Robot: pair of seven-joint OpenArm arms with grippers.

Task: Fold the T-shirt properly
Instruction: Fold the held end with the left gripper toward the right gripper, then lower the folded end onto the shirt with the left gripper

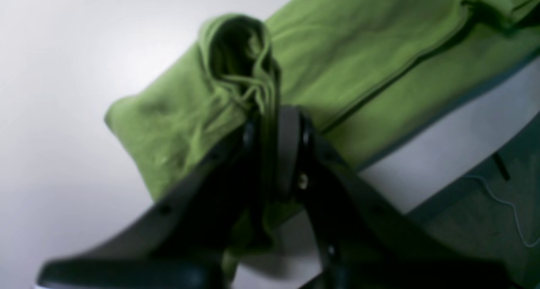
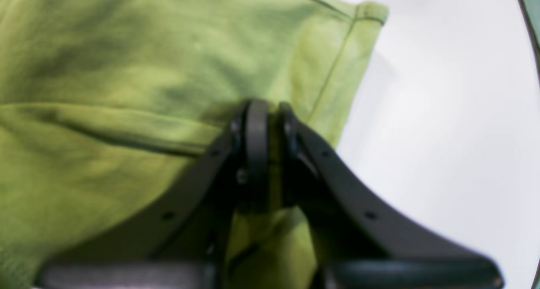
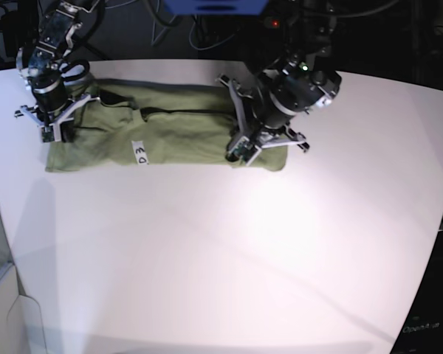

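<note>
One white table (image 3: 221, 251), wide and bare toward the near side. Lay along its far edge: the T-shirt (image 3: 170, 136), green, folded lengthwise into a long band, small pale tag facing up. At the T-shirt's right end in the base view, left gripper (image 1: 270, 124) clenched on a bunched ridge of cloth. At the T-shirt's opposite end, right gripper (image 2: 270, 116) pinched shut on a fold near the hem.

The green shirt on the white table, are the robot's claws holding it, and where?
Yes. Both grip the long, folded sage-green cotton T-shirt, one at each short end: the left gripper pinches a bunched fold of cloth, the right gripper clamps cloth near a stitched hem.
</note>
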